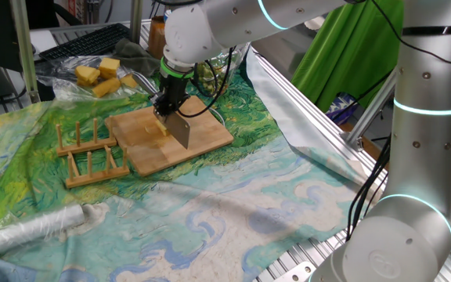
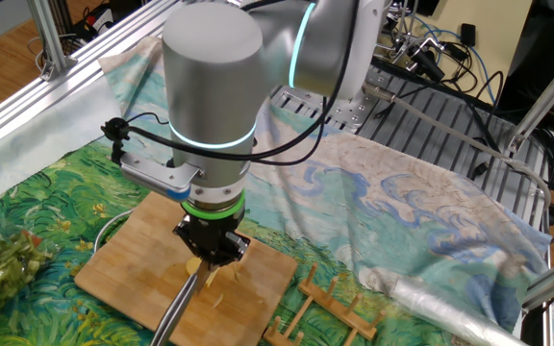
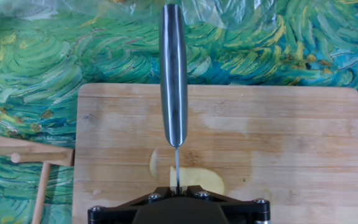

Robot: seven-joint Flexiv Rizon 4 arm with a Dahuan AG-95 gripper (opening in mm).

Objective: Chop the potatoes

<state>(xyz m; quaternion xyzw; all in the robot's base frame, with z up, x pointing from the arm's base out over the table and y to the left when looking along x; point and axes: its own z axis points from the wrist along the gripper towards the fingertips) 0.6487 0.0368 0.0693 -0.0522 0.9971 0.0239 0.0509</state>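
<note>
Swirly green-blue painted cloth [image 1: 233, 211] covers the tabletop, w/ a wooden cutting board [image 1: 202, 141] lying flat on it near the middle. Gripper [image 2: 211, 252] points straight down over the board, jaws clenched on a knife [image 3: 173, 74]: metal handle sticks out level, blade [image 1: 180, 129] hangs edge-down right at the board. Potatoes [image 3: 194, 177] = pale-yellow slices lying on the board under/just beside the blade; hand view shows one curved sliver left of the blade & a bigger piece right of it, prob. touching the edge but hard to tell. One wooden rack sits on the cloth just beside the board. Bigger yellow chunks [image 1: 100, 76] lie on clear plastic at the back, well apart from the board. Chopped greens [image 2: 3, 264] at the cloth edge. Roll of plastic wrap [image 1: 34, 231] near the front.
</note>
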